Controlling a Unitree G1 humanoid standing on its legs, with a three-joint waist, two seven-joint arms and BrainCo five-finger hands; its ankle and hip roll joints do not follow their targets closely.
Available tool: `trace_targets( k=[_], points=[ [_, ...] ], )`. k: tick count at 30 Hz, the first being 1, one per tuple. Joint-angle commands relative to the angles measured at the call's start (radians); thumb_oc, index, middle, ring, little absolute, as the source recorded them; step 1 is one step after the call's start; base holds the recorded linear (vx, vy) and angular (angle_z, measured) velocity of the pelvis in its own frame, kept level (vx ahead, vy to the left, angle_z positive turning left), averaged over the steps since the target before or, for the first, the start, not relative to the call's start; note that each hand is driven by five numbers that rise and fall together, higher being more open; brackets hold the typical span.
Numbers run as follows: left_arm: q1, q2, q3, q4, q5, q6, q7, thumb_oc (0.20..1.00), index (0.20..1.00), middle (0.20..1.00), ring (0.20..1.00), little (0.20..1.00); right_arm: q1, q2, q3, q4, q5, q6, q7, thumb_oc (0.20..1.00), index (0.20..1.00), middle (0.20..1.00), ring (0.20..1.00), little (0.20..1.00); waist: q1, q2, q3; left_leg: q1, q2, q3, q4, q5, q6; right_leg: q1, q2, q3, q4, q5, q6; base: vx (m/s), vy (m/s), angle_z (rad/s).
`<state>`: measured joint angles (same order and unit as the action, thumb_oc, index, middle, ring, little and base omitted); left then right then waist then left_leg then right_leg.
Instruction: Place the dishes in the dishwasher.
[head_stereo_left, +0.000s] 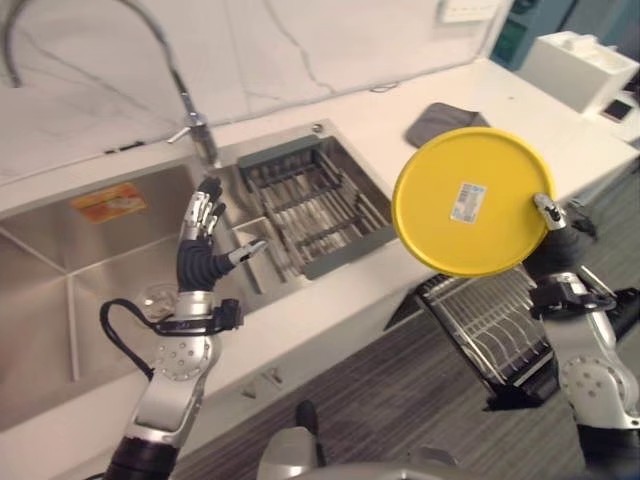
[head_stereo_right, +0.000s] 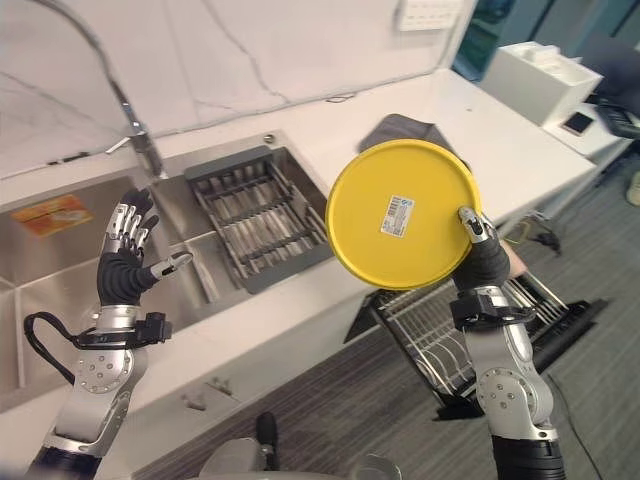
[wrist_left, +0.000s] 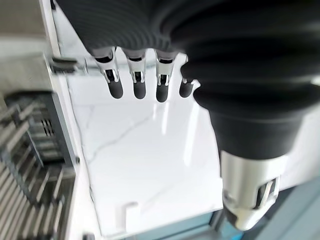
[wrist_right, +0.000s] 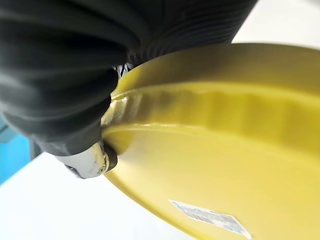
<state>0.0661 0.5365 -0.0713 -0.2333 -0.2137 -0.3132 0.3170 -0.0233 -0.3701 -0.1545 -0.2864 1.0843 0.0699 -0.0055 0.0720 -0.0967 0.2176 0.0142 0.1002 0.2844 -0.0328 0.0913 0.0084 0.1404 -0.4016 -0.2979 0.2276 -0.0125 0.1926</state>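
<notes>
one yellow plate (head_stereo_left: 470, 202) pinched at rim by right hand (head_stereo_right: 478, 240), thumb on underside, held upright in air above open dishwasher rack (head_stereo_left: 490, 325). plate round, plain, white sticker on bottom facing camera. left hand (head_stereo_left: 203, 232) raised over sink (head_stereo_left: 60, 290), fingers straight, spread, holding nothing. grey drying basket (head_stereo_left: 310, 205) in sink beside faucet (head_stereo_left: 190, 110). dark cloth (head_stereo_left: 440, 122) on counter (head_stereo_left: 400, 160) behind plate.

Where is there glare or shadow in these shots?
Right wrist view: a pale sheen along the rim of the yellow plate, shadow beside the right hand. Left wrist view: bright glints on the silver fingers of the left hand, a light streak on the marble wall. Left eye view: the steel sink shines dully.
</notes>
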Motion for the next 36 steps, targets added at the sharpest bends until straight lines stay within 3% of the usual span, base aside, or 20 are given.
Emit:
trace_targets(
  k=[1,3,4,5,9,11,12,13,14,15,18,24,27,28,29,30,31,33,34,36],
  points=[
    [-0.055,0.02,0.035,-0.087,0.099,-0.037,0.03,1.0,1.0,1.0,1.0,1.0,-0.075,-0.024,-0.041,-0.06,0.07,-0.083,0.006,0.2,0.2,0.2,0.2,0.2,0.002,0.017,-0.073,0.127,-0.004,-0.151,-0.016,-0.113,-0.028,-0.015,0.054,-0.023,-0.197,0.228,-0.007,-0.09,-0.575,-0.4],
    [-0.091,0.03,0.019,-0.087,0.107,-0.03,0.044,1.0,1.0,1.0,1.0,1.0,-0.074,-0.023,-0.031,-0.069,0.068,-0.085,0.008,0.2,0.2,0.2,0.2,0.2,-0.015,0.015,-0.069,0.123,0.045,-0.153,-0.002,-0.11,-0.056,-0.032,0.055,0.021,-0.204,0.232,0.0,-0.12,-0.635,-0.52],
    [-0.112,0.029,0.02,-0.081,0.121,-0.027,0.041,1.0,1.0,1.0,1.0,1.0,-0.066,-0.027,-0.03,-0.072,0.078,-0.087,0.021,0.2,0.2,0.2,0.2,0.2,-0.027,0.017,-0.064,0.109,0.091,-0.154,0.026,-0.1,-0.072,-0.042,0.084,0.048,-0.186,0.154,-0.001,-0.15,-0.699,-0.32],
    [-0.118,0.029,0.022,-0.079,0.128,-0.027,0.044,1.0,1.0,1.0,1.0,1.0,-0.063,-0.029,-0.034,-0.077,0.081,-0.081,0.031,0.2,0.2,0.2,0.2,0.2,-0.034,0.017,-0.061,0.102,0.115,-0.154,0.035,-0.093,-0.084,-0.044,0.102,0.05,-0.189,0.127,-0.005,-0.19,-0.704,-0.22],
    [-0.099,0.016,0.028,-0.09,0.152,-0.02,0.1,1.0,1.0,1.0,1.0,1.0,-0.111,-0.07,-0.037,-0.082,0.098,-0.056,0.048,0.2,0.2,0.2,0.2,0.2,-0.046,0.014,-0.053,0.06,0.228,-0.131,0.01,-0.001,-0.154,-0.045,0.214,0.081,-0.291,0.109,-0.05,-0.2,-0.571,-0.36],
    [-0.091,0.01,0.028,-0.079,0.156,-0.031,0.106,1.0,1.0,1.0,1.0,1.0,-0.113,-0.073,-0.037,-0.086,0.094,-0.049,0.048,0.2,0.2,0.2,0.2,0.2,-0.05,0.017,-0.052,0.052,0.243,-0.116,-0.015,0.032,-0.163,-0.045,0.245,0.087,-0.303,0.106,-0.071,-0.17,-0.477,-0.25],
    [-0.082,-0.015,0.018,-0.078,0.164,-0.05,0.084,1.0,1.0,1.0,1.0,1.0,-0.084,-0.079,-0.047,-0.105,0.084,-0.054,0.04,0.2,0.2,0.2,0.2,0.2,-0.057,0.022,-0.052,0.008,0.247,-0.062,0.007,0.078,-0.172,-0.04,0.262,0.055,-0.313,0.096,-0.088,-0.21,-0.517,0.33],
    [-0.055,-0.031,0.013,-0.082,0.198,-0.083,0.083,1.0,1.0,1.0,1.0,1.0,-0.066,-0.098,-0.04,-0.103,0.075,-0.072,0.044,0.2,0.2,0.2,0.2,0.2,-0.054,0.021,-0.051,-0.019,0.164,-0.091,0.121,0.005,-0.15,-0.04,0.265,0.046,-0.315,0.082,-0.104,-0.2,-0.395,0.39],
    [-0.053,-0.029,0.013,-0.081,0.201,-0.086,0.086,1.0,1.0,1.0,1.0,1.0,-0.067,-0.102,-0.037,-0.1,0.075,-0.074,0.044,0.2,0.2,0.2,0.2,0.2,-0.052,0.02,-0.052,-0.024,0.143,-0.099,0.138,-0.004,-0.143,-0.045,0.265,0.049,-0.315,0.085,-0.107,-0.12,-0.256,0.75],
    [-0.044,-0.023,0.015,-0.082,0.207,-0.095,0.091,1.0,1.0,1.0,1.0,1.0,-0.074,-0.116,-0.02,-0.08,0.066,-0.088,0.048,0.2,0.2,0.2,0.2,0.2,-0.045,0.022,-0.054,-0.035,0.057,-0.099,0.204,-0.064,-0.114,-0.044,0.269,0.049,-0.315,0.081,-0.115,-0.05,-0.082,0.15],
    [-0.075,-0.022,-0.002,-0.072,0.223,-0.103,0.062,1.0,1.0,1.0,1.0,1.0,-0.078,-0.087,0.009,-0.066,0.007,-0.129,0.011,0.2,0.2,0.2,0.2,0.2,-0.046,0.031,-0.058,-0.016,-0.024,-0.03,0.17,-0.116,-0.077,-0.025,0.276,-0.005,-0.311,0.08,-0.112,0.03,0.029,0.24],
    [-0.065,-0.006,-0.007,-0.085,0.246,-0.081,0.082,1.0,1.0,1.0,1.0,1.0,-0.068,-0.081,0.022,-0.058,0.014,-0.117,0.027,0.2,0.2,0.2,0.2,0.2,-0.02,0.031,-0.069,0.082,-0.061,-0.11,0.038,-0.106,-0.038,-0.013,0.258,-0.029,-0.212,0.06,-0.088,0.15,0.234,0.32],
    [-0.068,0.006,0.005,-0.084,0.26,-0.088,0.068,1.0,1.0,1.0,1.0,1.0,-0.05,-0.056,0.016,-0.065,0.011,-0.13,0.042,0.2,0.2,0.2,0.2,0.2,-0.012,0.023,-0.056,0.098,-0.074,-0.144,0.011,-0.104,-0.006,-0.067,0.218,-0.05,-0.036,0.093,-0.056,0.09,0.168,0.24],
    [-0.071,0.012,0.008,-0.079,0.263,-0.097,0.065,1.0,1.0,1.0,1.0,1.0,-0.048,-0.047,0.018,-0.068,-0.007,-0.146,0.056,0.2,0.2,0.2,0.2,0.2,-0.005,0.033,-0.046,0.094,-0.071,-0.162,0.015,-0.105,0.009,-0.103,0.195,-0.058,0.101,0.12,-0.056,0.06,0.156,0.36],
    [-0.072,0.015,0.012,-0.077,0.269,-0.103,0.06,1.0,1.0,1.0,1.0,1.0,-0.05,-0.041,0.021,-0.076,-0.054,-0.17,0.071,0.2,0.2,0.2,0.2,0.2,-0.005,0.042,-0.037,0.091,-0.067,-0.184,0.022,-0.11,0.019,-0.15,0.188,-0.028,0.209,0.133,-0.06,0.06,0.12,0.33],
    [-0.073,0.016,0.011,-0.073,0.272,-0.106,0.059,1.0,1.0,1.0,1.0,1.0,-0.049,-0.042,0.023,-0.079,-0.067,-0.182,0.067,0.2,0.2,0.2,0.2,0.2,-0.007,0.043,-0.034,0.09,-0.066,-0.192,0.023,-0.111,0.022,-0.164,0.19,-0.012,0.228,0.133,-0.062,0.07,0.025,0.34],
    [-0.074,0.017,0.015,-0.071,0.275,-0.104,0.055,1.0,1.0,1.0,1.0,1.0,-0.05,-0.038,0.019,-0.084,-0.087,-0.188,0.06,0.2,0.2,0.2,0.2,0.2,-0.011,0.043,-0.034,0.09,-0.065,-0.198,0.022,-0.111,0.021,-0.178,0.192,0.009,0.223,0.128,-0.066,0.13,-0.145,0.54],
    [-0.093,0.032,0.027,-0.065,0.262,-0.089,0.045,1.0,1.0,1.0,1.0,1.0,-0.053,-0.032,0.008,-0.07,-0.084,-0.185,0.059,0.2,0.2,0.2,0.2,0.2,-0.015,0.028,-0.043,0.085,-0.056,-0.231,0.016,-0.107,-0.005,-0.141,0.184,0.048,-0.033,0.103,-0.072,0.18,-0.356,0.5],
    [-0.096,0.032,0.029,-0.068,0.266,-0.085,0.044,1.0,1.0,1.0,1.0,1.0,-0.052,-0.03,0.006,-0.067,-0.077,-0.181,0.065,0.2,0.2,0.2,0.2,0.2,-0.017,0.025,-0.046,0.083,-0.05,-0.235,0.014,-0.108,-0.012,-0.13,0.177,0.061,-0.096,0.104,-0.068,0.18,-0.455,0.26],
    [-0.092,0.03,0.034,-0.075,0.327,-0.085,0.064,1.0,1.0,1.0,1.0,1.0,-0.034,-0.025,0.001,-0.09,-0.059,-0.171,0.078,0.2,0.2,0.2,0.2,0.2,-0.037,0.02,-0.054,0.085,-0.034,-0.25,0.004,-0.107,-0.028,-0.103,0.161,0.128,-0.249,0.178,-0.044,0.17,-0.471,0.25]
  ],
)
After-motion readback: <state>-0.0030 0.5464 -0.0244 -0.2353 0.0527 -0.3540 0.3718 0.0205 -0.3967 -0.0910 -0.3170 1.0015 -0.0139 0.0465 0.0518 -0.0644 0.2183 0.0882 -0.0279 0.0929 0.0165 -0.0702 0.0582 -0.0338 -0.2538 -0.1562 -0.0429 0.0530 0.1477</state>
